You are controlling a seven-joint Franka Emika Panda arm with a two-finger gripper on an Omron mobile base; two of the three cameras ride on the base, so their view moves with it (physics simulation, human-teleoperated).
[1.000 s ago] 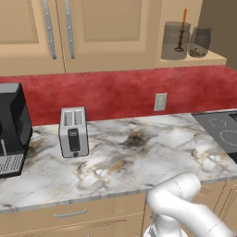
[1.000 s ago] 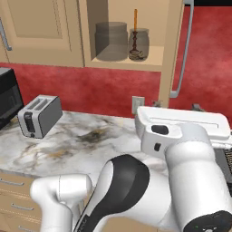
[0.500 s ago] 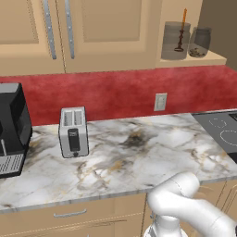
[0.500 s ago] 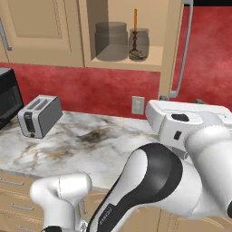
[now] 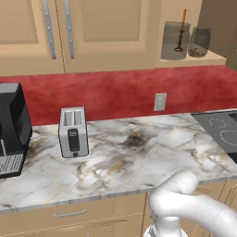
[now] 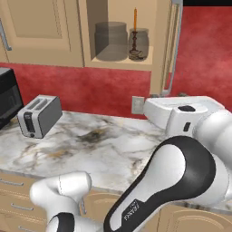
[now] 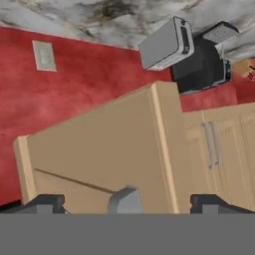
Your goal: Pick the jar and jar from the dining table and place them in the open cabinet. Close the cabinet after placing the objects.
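Two smoky translucent glass jars, a wide jar (image 6: 111,41) and a smaller jar (image 6: 138,43), stand side by side on the shelf of the open light tan wooden wall cabinet (image 6: 122,62), above the white-grey marble worktop (image 5: 139,157). Its plain flat-panel door (image 7: 99,154) stands swung out, seen close in the hand view. Just before that door, the tool (image 7: 127,203) has its dark tips spread wide apart, gripping nothing. Below the cabinet and well to its left, a silver toaster (image 5: 73,132) sits on the worktop.
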